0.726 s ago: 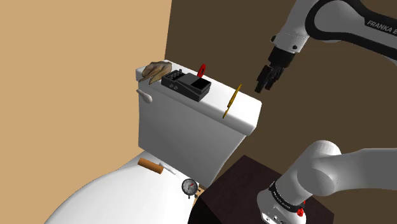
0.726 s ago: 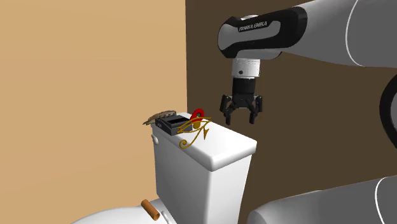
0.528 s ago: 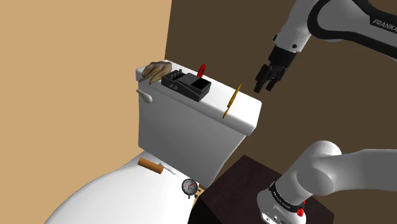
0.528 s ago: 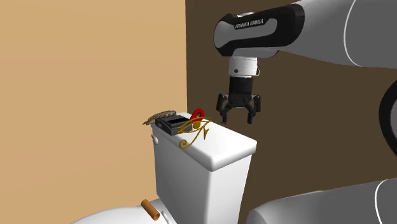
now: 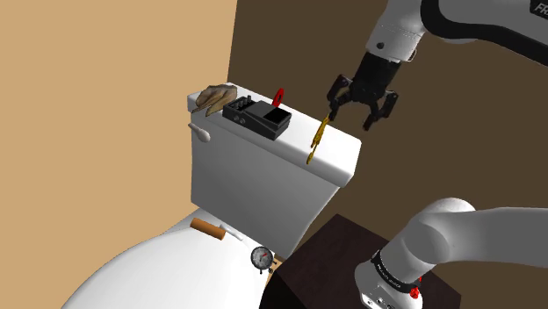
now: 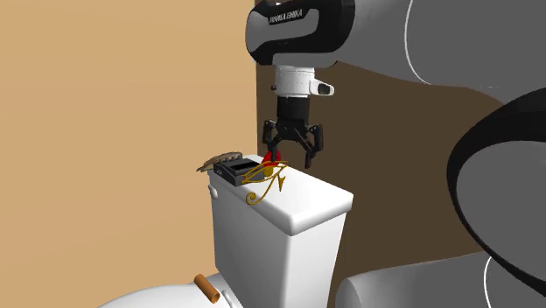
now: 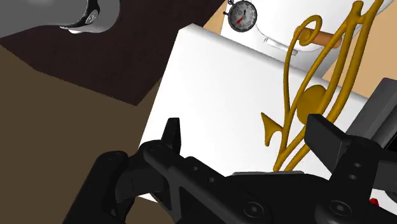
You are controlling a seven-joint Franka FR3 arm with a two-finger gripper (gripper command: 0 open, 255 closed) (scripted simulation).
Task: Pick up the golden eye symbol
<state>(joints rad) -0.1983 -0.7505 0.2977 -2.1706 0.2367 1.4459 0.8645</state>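
Jaws are open, with nothing between them that they touch. They hang just above the toilet's tank lid (image 5: 344, 160), near the top of the golden eye symbol (image 5: 320, 139). The symbol stands upright on this lid, thin and edge-on to the shoulder view, close to the lid's end nearest the arm.

From the wrist view the symbol (image 7: 312, 95) is not in the middle of the gap; it sits in front of one finger (image 7: 326, 136). I think this is your main danger. If you go down like this, that finger can land on the symbol's top edge and tip it, and such a thin piece may fall flat or slide off the lid. Also the red piece (image 5: 279, 95) and the black box (image 5: 259, 116) are near, so a wide sweep could push them.

Count: one golden symbol, one black box, one red piece and one brown lump (image 5: 212, 97) on the lid. Lower, on the toilet seat, one brown cylinder (image 5: 208, 230) and one round dial (image 5: 262, 257).
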